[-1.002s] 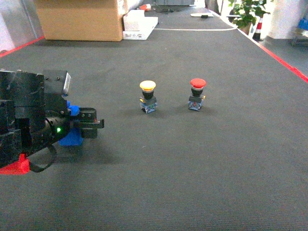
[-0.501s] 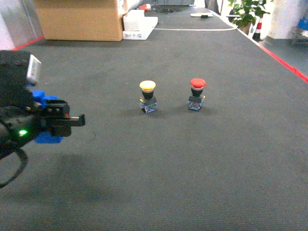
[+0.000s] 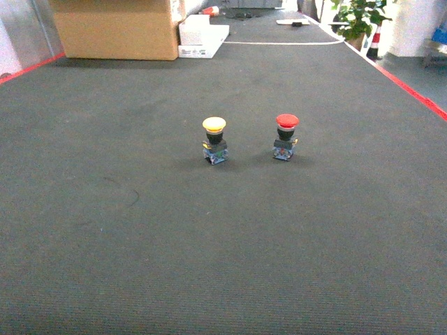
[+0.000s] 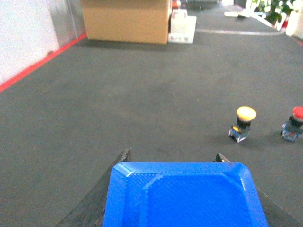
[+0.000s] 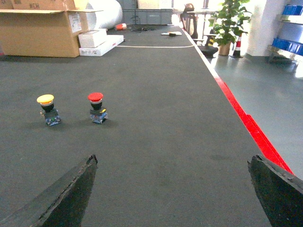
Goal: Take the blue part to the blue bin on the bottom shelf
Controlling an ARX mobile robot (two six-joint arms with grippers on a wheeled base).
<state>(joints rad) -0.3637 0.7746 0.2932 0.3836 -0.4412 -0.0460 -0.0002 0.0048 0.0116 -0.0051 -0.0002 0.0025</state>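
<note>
The blue part (image 4: 182,196) fills the bottom of the left wrist view, a bright blue block with bevelled edges. My left gripper (image 4: 173,156) is shut on it, one dark finger against each side, held above the dark carpet. My right gripper (image 5: 173,161) is open, its fingers wide apart over bare carpet with nothing between them. Neither gripper shows in the head view. Blue bins on a shelf show at the top right of the right wrist view.
A yellow push button (image 3: 214,139) and a red push button (image 3: 286,136) stand on the carpet. A cardboard box (image 3: 115,28) and white boxes (image 3: 202,35) sit at the back left, a plant (image 3: 360,17) back right. Red tape (image 5: 246,123) edges the carpet.
My left arm, holding the blue part, moved left and has left the head view. The two push buttons have not moved.
</note>
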